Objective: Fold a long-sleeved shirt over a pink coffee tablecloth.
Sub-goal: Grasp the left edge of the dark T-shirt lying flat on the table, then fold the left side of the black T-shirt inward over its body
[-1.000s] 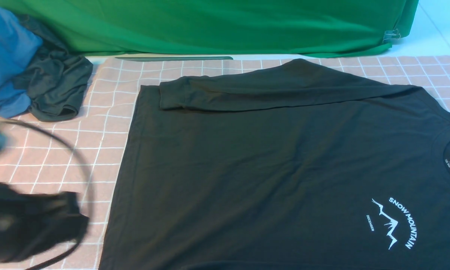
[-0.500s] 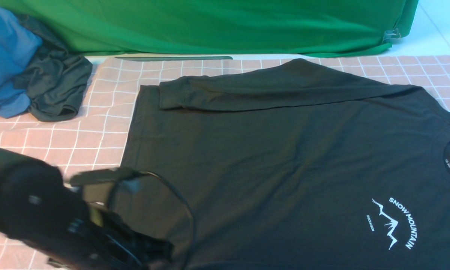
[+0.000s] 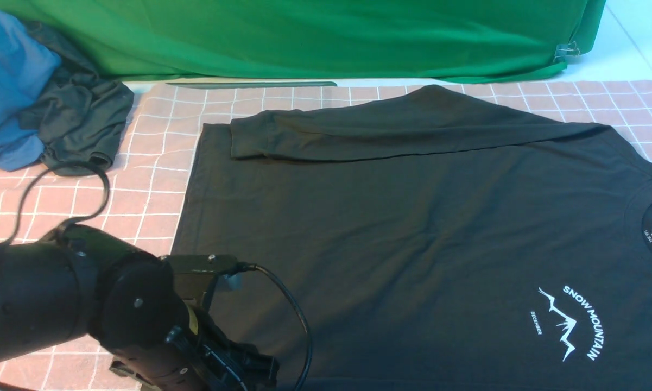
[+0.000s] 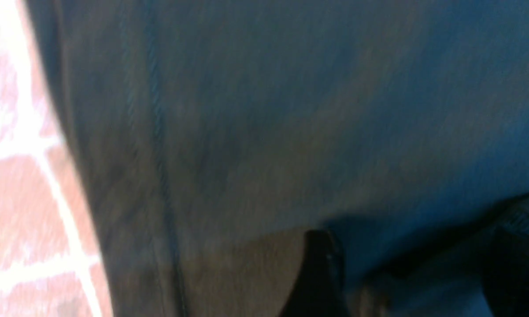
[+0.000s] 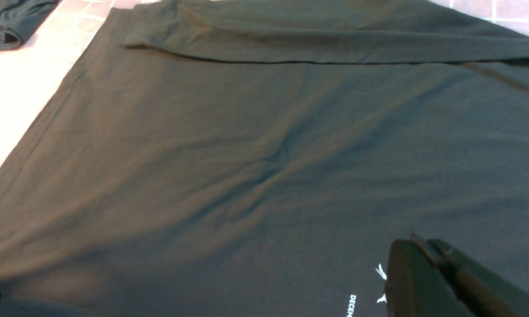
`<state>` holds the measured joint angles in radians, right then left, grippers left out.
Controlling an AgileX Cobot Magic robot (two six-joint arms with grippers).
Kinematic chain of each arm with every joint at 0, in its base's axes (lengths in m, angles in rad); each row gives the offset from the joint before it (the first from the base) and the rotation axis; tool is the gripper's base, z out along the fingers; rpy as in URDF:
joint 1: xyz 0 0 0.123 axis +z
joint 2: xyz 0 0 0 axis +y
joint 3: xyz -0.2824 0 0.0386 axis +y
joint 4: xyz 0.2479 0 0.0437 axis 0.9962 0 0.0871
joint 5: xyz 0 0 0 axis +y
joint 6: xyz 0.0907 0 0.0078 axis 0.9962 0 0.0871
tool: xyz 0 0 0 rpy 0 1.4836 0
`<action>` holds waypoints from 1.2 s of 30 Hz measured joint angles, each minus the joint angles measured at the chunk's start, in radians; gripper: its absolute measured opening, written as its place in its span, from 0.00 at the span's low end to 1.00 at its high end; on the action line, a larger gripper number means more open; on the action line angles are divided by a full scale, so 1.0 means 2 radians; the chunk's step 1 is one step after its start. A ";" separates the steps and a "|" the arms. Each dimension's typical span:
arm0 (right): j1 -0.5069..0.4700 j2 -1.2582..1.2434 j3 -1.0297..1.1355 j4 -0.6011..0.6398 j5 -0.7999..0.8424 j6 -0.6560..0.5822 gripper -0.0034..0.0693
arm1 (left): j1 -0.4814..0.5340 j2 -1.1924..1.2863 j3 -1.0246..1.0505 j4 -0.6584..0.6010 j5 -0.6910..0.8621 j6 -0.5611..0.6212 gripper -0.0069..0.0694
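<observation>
With jaws apart, the left gripper [image 4: 416, 264] hangs over the long-sleeved shirt [image 3: 391, 233] hem [image 4: 158, 132], probably to pinch the near sleeve's cuff; the right gripper [image 5: 418, 246] waits clenched, empty.

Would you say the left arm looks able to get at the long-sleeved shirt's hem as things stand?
Probably yes: the left hand hangs just over the long-sleeved shirt by its hem, fingers apart, and nothing lies between them and the cloth.

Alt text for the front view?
A black long-sleeved shirt lies flat on a pink gridded tablecloth, one sleeve folded across it. The left arm reaches over its hem; blue garment and dark garment far left, green cloth behind.
</observation>
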<state>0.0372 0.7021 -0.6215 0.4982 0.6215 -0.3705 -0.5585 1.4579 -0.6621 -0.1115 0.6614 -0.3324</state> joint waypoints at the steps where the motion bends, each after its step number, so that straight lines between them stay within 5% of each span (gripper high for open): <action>1: 0.000 0.000 0.000 0.000 -0.001 0.000 0.10 | 0.000 0.003 0.000 -0.002 -0.001 0.005 0.74; 6: 0.000 0.000 0.000 0.000 -0.005 -0.002 0.10 | 0.000 0.014 0.000 -0.037 -0.001 0.053 0.66; 15: 0.000 0.000 0.000 0.000 -0.005 -0.011 0.10 | 0.000 0.011 -0.001 -0.052 0.020 0.107 0.16; 26: 0.000 0.000 0.000 0.000 -0.007 -0.012 0.11 | 0.000 -0.044 -0.088 -0.037 0.103 0.114 0.15; 36: 0.000 0.000 0.000 0.000 -0.017 -0.012 0.11 | 0.021 -0.031 -0.200 0.043 0.154 0.061 0.15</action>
<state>0.0372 0.7021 -0.6215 0.4992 0.5867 -0.3937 -0.5174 1.3958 -1.0617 -0.0250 0.9695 -0.2105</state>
